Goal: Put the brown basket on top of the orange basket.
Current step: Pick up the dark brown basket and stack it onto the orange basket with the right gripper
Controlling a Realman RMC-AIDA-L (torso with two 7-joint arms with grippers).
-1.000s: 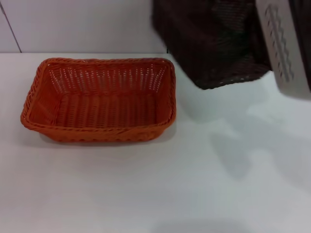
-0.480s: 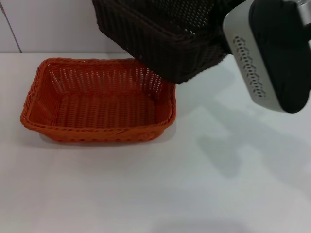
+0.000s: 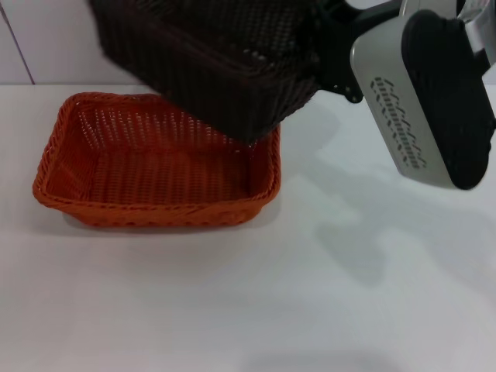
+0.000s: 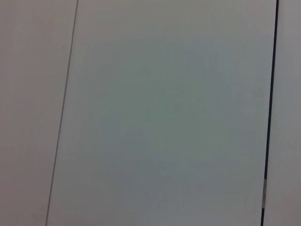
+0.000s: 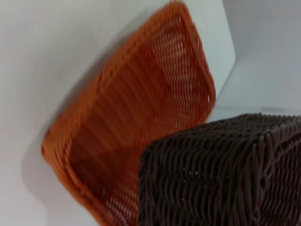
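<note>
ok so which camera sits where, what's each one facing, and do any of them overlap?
Head view: on the robot's head, looking forward and down at the white table; shows the orange basket, the brown basket held in the air above it, and the right arm.
Left wrist view: on the left arm, facing a plain pale panelled surface; none of the robot's body shows.
Right wrist view: on the right arm, looking past the brown basket at the orange basket; no fingers show.
Shared: head and right wrist views both show the two baskets.

Brown basket above orange basket.
</note>
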